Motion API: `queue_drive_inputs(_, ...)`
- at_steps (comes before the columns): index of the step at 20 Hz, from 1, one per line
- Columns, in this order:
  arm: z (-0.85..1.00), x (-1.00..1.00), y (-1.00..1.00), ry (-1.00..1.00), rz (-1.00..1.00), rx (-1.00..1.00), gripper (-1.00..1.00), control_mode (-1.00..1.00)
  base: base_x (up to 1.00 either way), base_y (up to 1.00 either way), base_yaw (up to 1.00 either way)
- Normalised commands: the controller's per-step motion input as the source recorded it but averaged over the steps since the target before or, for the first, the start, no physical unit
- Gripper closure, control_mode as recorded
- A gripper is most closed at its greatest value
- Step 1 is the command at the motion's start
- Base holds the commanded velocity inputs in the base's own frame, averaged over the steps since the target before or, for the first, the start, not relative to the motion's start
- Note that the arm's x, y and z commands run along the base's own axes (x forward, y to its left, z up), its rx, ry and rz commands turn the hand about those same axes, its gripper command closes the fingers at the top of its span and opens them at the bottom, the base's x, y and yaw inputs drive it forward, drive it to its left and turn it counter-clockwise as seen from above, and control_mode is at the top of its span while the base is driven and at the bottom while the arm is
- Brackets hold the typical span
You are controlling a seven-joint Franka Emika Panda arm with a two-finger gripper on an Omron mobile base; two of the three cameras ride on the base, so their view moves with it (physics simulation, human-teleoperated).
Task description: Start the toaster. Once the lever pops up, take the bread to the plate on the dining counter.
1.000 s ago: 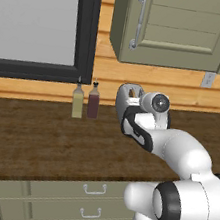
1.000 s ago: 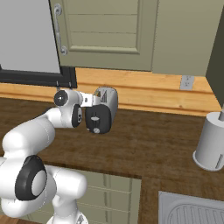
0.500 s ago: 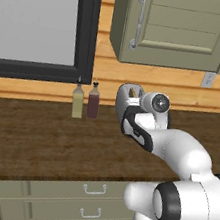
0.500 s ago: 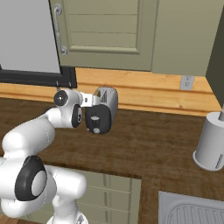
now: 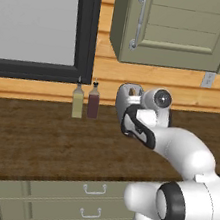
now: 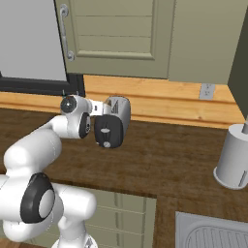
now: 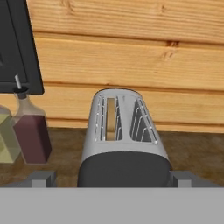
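My arm has shifted slightly; my end effector [image 7: 109,178] still hovers with fingers apart at the toaster [image 7: 123,140]; bread [image 7: 111,118] down, lever unpressed.

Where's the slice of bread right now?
The bread stands in the left slot of the toaster, seen in the hand view, right of the two bottles by the wooden wall.

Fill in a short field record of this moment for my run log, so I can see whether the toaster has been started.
toaster: upright on the wooden counter, near the wall
bread: standing in the left slot as the hand view shows it, other slot empty
gripper: open, one fingertip on each side of the toaster's dark end
lever: cannot tell its position
bottles: two, side by side by the wall, apart from the toaster
grey canister: standing on the counter near the sink
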Motion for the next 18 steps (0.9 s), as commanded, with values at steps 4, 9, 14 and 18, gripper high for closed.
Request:
queue_drive_inputs(4, 0.00, 0.00, -0.13, 0.08, 0.06, 0.00, -1.00, -1.00, 0.00, 0.00, 0.00)
queue_drive_inputs(9, 0.00, 0.02, -0.18, 0.03, 0.02, 0.02, -1.00, -1.00, 0.00, 0.00, 0.00)
queue_drive_inputs(14, 0.00, 0.01, -0.03, 0.05, 0.00, 0.05, -1.00, -1.00, 0.00, 0.00, 0.00)
queue_drive_inputs(18, 0.00, 0.00, -0.03, 0.05, -0.02, 0.06, -1.00, -1.00, 0.00, 0.00, 0.00)
